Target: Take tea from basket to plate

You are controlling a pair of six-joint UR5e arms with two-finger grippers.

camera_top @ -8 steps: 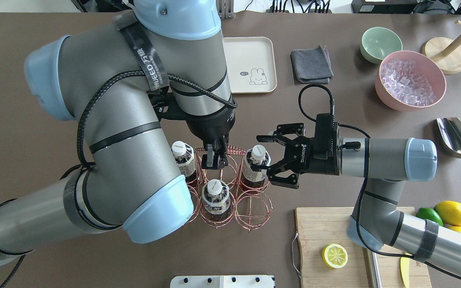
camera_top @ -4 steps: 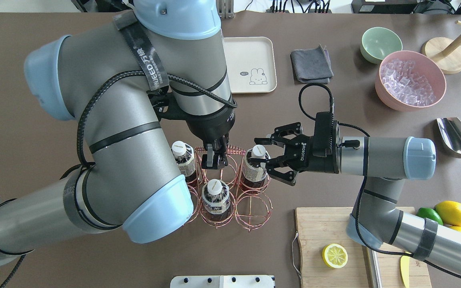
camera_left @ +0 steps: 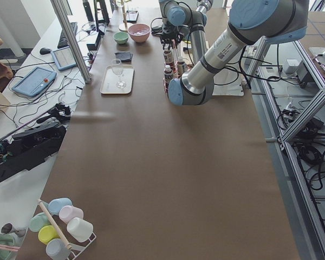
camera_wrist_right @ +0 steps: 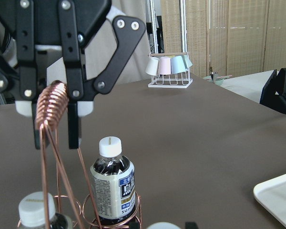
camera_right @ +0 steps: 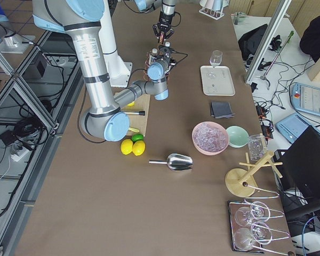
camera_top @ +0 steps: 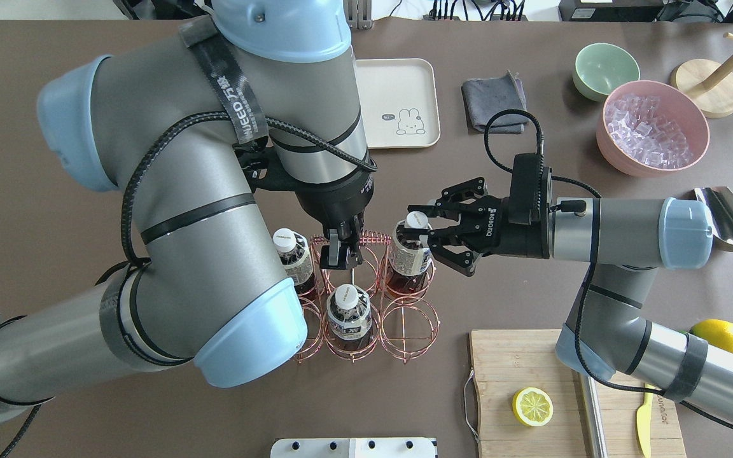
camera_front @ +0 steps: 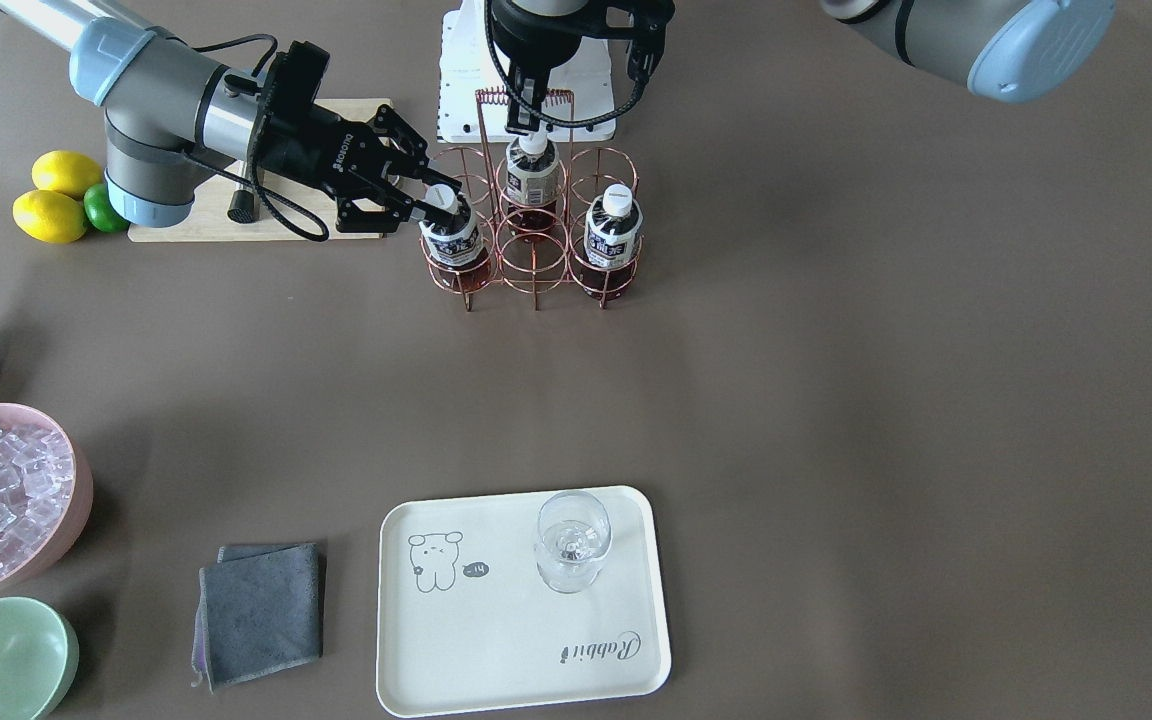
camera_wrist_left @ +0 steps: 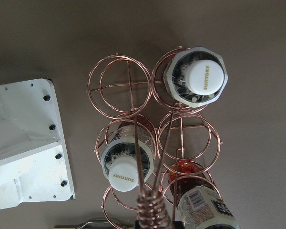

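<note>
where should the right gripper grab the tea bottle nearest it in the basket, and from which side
Grip the tea bottle at the neck under its white cap, coming in level from the robot's right. Wire rings of the basket encircle its lower body, and the coiled handle blocks the inner side; the right gripper looks shut there.

Bare table (camera_front: 836, 400) lay between basket (camera_front: 534, 250) and plate (camera_front: 496, 640). A glass (camera_front: 572, 542) filled one plate end. The left gripper (camera_top: 343, 253) hung over the basket's middle.
</note>
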